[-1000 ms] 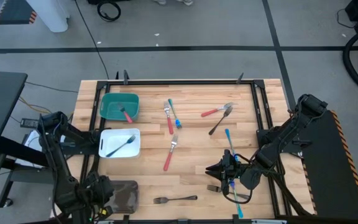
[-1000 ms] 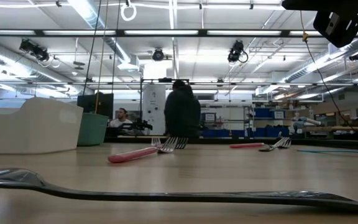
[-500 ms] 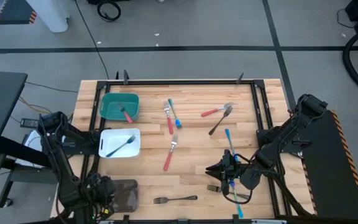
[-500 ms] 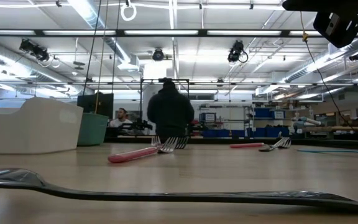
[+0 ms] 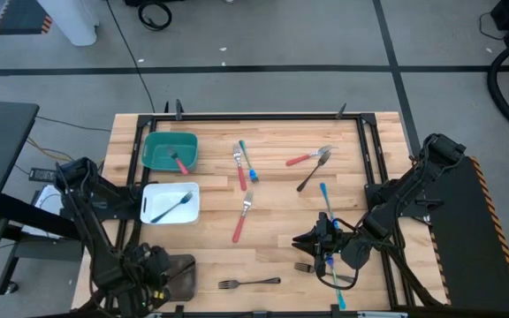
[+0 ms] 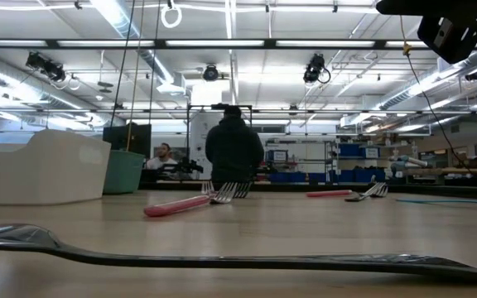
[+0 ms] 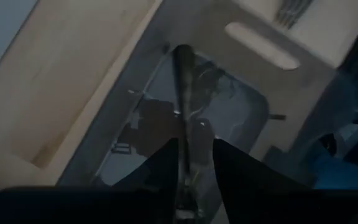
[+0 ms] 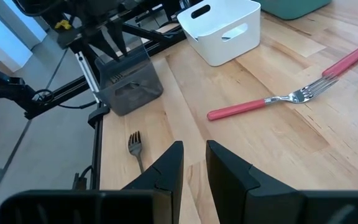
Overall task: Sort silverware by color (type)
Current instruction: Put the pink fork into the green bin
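Silverware lies scattered on the wooden table: a red fork (image 5: pixel 241 216), a red (image 5: pixel 241 166) and blue (image 5: pixel 249 162) pair, a red (image 5: pixel 300 160) and dark (image 5: pixel 312 172) pair, a long blue utensil (image 5: pixel 326 201) and a dark fork (image 5: pixel 250 283). My left gripper (image 5: pixel 157 268) hangs over the grey bin (image 5: pixel 184 272), pointing steeply down, open. In the wrist view a dark utensil (image 7: pixel 183 81) lies in the bin and runs back between the fingers. My right gripper (image 5: pixel 306 240) hovers open above the table's near right, nothing between its fingers (image 8: pixel 194 146). My left gripper comes at the grey bin from above with its fingers on either side of the dark utensil's near end (image 7: pixel 185 155). The utensil runs close along one finger (image 7: pixel 166 165). I cannot tell whether it touches that finger.
A green bin (image 5: pixel 162 141) holds a red utensil (image 5: pixel 181 163). A white bin (image 5: pixel 148 190) holds a dark fork (image 5: pixel 173 208). Both stand at the table's left. A dark frame rims the table. A small dark fork (image 5: pixel 303 267) lies under my right arm. A person stands far behind.
My left gripper has shifted a little toward the table's right edge, further over the grey bin. My right arm has kept still. The person in the room behind has moved about.
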Available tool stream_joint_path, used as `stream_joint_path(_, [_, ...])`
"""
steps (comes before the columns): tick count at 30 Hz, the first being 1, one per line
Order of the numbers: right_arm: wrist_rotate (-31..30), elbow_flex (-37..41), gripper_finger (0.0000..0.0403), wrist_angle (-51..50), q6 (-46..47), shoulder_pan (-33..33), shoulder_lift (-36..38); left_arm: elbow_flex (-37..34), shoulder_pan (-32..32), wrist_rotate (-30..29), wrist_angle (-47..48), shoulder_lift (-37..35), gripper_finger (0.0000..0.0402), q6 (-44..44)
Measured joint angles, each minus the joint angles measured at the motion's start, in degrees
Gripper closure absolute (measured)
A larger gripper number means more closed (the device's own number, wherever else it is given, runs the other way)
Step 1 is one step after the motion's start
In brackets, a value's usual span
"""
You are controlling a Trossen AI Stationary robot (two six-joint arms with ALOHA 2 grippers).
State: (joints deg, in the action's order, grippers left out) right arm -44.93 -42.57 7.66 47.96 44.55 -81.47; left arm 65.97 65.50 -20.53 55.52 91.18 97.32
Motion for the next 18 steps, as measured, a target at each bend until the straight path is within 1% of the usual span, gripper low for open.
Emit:
stream_joint_path(6, [0.0,0.0,0.0325,0.1,-3.1,-1.7,0.0,5.4,-2.3,-0.6,-0.1,0.0,0.0292,-6.6])
stream_joint_path(9, [0.0,0.0,0.0325,0.1,-5.1,-3.1,0.0,7.3,-3.6,-4.1,-1.0,-0.1,0.0292,-11.1])
stream_joint_path(13, [0.0,0.0,0.0325,0.2,-8.2,-5.1,0.0,7.7,-5.7,-9.5,-2.6,-0.1,0.0292,-16.2])
stream_joint_path(18, [0.0,0.0,0.0325,0.3,-14.3,-7.8,0.0,7.7,-9.2,-12.8,-2.7,-0.1,0.0292,-21.6])
